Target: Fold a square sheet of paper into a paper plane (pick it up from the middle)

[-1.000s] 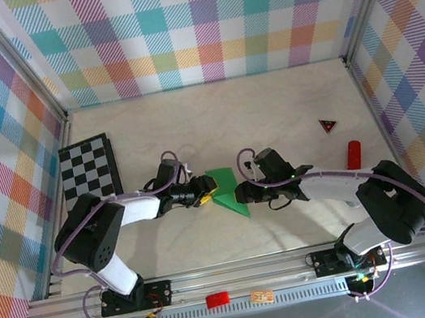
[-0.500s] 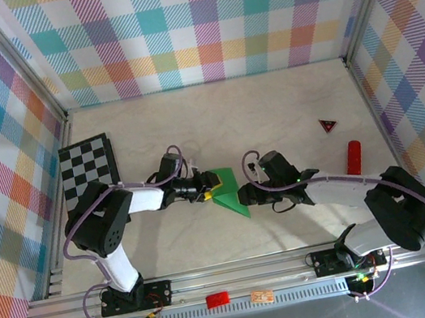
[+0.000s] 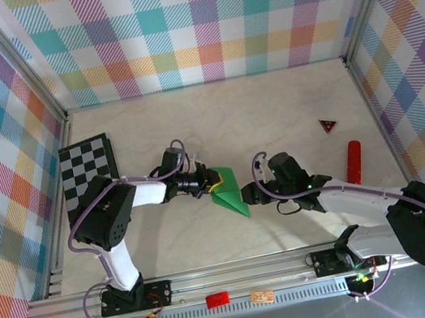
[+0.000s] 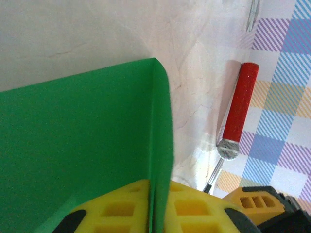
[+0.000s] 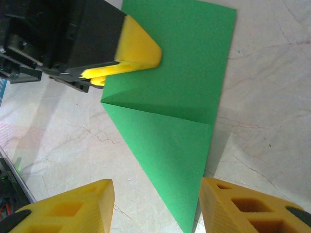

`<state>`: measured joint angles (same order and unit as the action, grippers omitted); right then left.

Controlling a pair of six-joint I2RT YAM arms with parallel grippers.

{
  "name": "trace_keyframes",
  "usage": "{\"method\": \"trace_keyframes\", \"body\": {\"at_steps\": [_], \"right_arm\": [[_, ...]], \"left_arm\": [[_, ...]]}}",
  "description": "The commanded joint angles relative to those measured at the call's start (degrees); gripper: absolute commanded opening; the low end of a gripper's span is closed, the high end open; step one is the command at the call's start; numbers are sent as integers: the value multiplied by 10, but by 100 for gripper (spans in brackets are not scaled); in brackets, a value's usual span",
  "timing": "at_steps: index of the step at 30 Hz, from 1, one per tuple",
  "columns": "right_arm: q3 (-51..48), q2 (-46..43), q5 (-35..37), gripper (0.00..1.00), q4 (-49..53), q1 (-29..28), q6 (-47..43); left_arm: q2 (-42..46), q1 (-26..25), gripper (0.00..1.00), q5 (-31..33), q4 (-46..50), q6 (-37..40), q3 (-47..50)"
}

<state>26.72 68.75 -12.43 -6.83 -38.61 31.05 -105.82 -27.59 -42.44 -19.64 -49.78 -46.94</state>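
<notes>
Evidently, over the last second the left end effector (image 3: 213,184) has crept rightward and now grips the raised fold of the paper (image 3: 229,194) at frame centre on the surface (image 3: 271,116), while the right end effector (image 3: 246,196) hangs spread at its pointed end; folding is judged partway done.

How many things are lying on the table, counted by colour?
Green: 1, the folded paper
Red: 1, the cylinder
Red and black: 1, the small triangle
Black and white: 1, the chessboard
Total: 4
</notes>
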Motion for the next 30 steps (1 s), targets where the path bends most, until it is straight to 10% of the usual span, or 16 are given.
{"method": "trace_keyframes", "body": {"at_steps": [1,30], "right_arm": [[-35,-20,16,50,-70,-1,-57],[-16,101,276,39,-147,-159,-319]], "left_arm": [[14,5,9,35,2,-1,4],[65,-14,17,72,10,-14,-1]]}}
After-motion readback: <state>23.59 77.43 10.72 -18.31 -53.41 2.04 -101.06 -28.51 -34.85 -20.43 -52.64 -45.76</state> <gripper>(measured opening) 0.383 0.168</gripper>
